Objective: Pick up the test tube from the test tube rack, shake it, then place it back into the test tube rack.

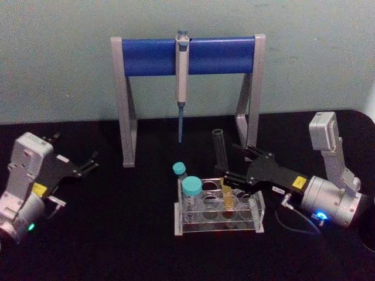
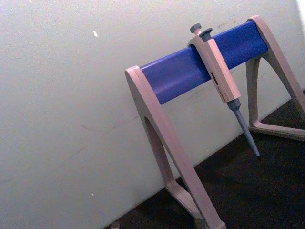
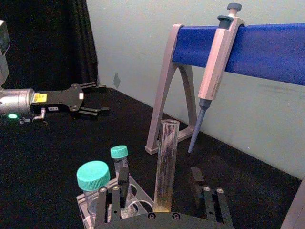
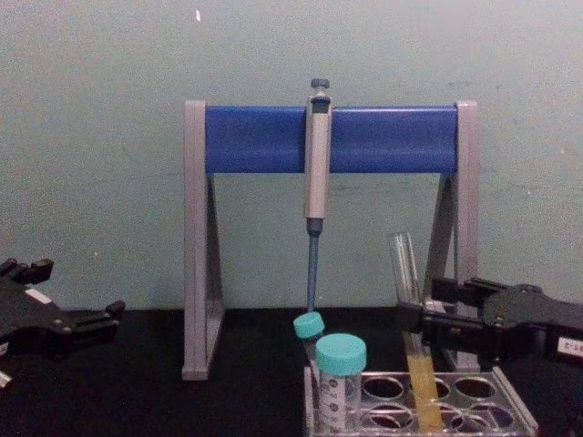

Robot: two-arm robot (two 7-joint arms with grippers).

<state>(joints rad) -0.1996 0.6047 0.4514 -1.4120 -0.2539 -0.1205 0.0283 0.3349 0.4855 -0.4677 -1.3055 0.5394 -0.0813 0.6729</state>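
On the black table (image 1: 117,234), the test tube (image 1: 221,161) stands upright in the test tube rack (image 1: 255,212). My right gripper (image 1: 228,182) reaches in from three o'clock, fingers (image 3: 196,177) spread either side of it. Left gripper (image 1: 91,164) idles open at nine o'clock.

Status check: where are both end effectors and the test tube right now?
Right end effector open around the test tube. Tube standing in the test tube rack, tilted. Left end effector open, parked at table's left. Teal-capped tubes beside it.

The test tube (image 4: 414,350) stands in the test tube rack (image 4: 510,414), the right gripper (image 4: 421,320) spread around it; the left gripper (image 4: 91,320) rests well apart.
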